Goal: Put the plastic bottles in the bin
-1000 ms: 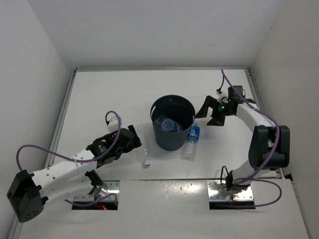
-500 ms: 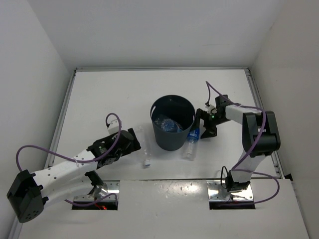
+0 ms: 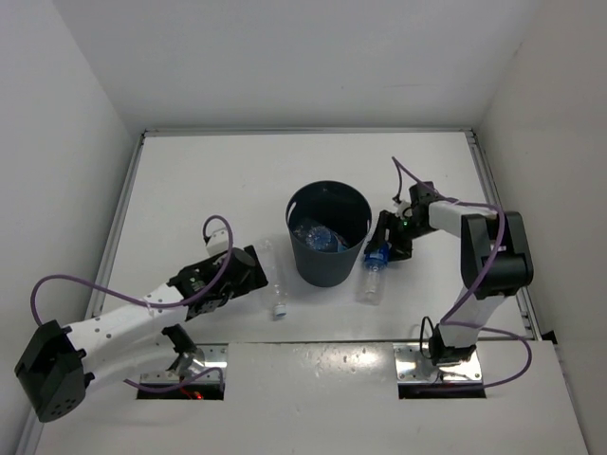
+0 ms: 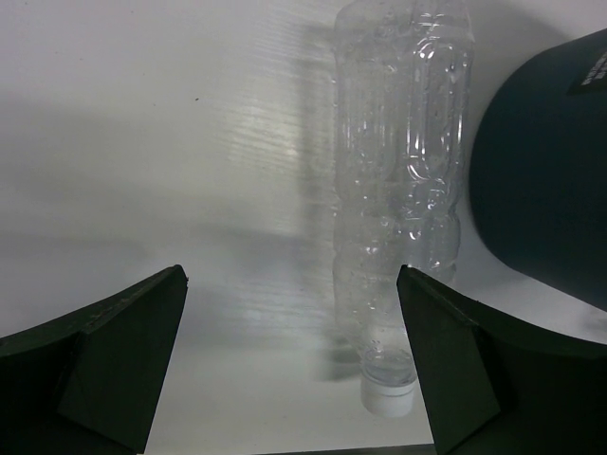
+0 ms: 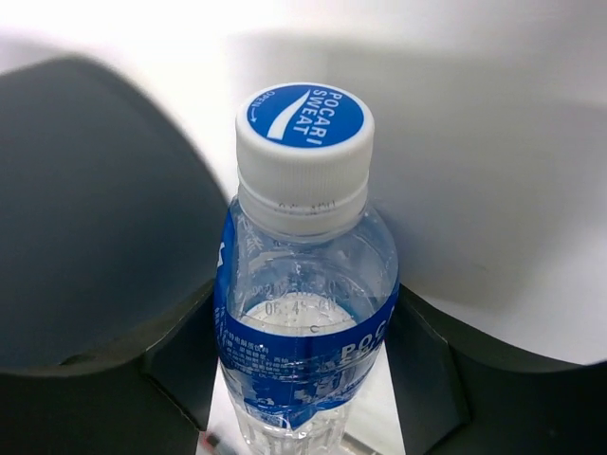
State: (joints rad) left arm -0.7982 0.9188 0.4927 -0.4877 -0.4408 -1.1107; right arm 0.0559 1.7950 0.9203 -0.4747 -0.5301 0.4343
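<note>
A clear plastic bottle with a blue label (image 5: 302, 332) and a blue-and-white cap lies between my right gripper's (image 5: 302, 374) jaws, which press on both its sides. From above, this bottle (image 3: 369, 282) lies just right of the dark bin (image 3: 328, 258), with my right gripper (image 3: 381, 251) on its upper end. Another blue-labelled bottle (image 3: 317, 237) lies inside the bin. A clear white-capped bottle (image 4: 398, 218) lies on the table left of the bin (image 4: 555, 161). My left gripper (image 4: 292, 284) is open, its right finger next to this bottle (image 3: 276, 286).
White walls close in the table (image 3: 209, 190) on the left, back and right. The arm bases and their metal mounting plates (image 3: 438, 365) stand at the near edge. Purple cables loop off both arms.
My right gripper came from the back right to the blue-labelled bottle beside the bin and shut on it, shifting the bottle slightly. The left arm has barely moved.
</note>
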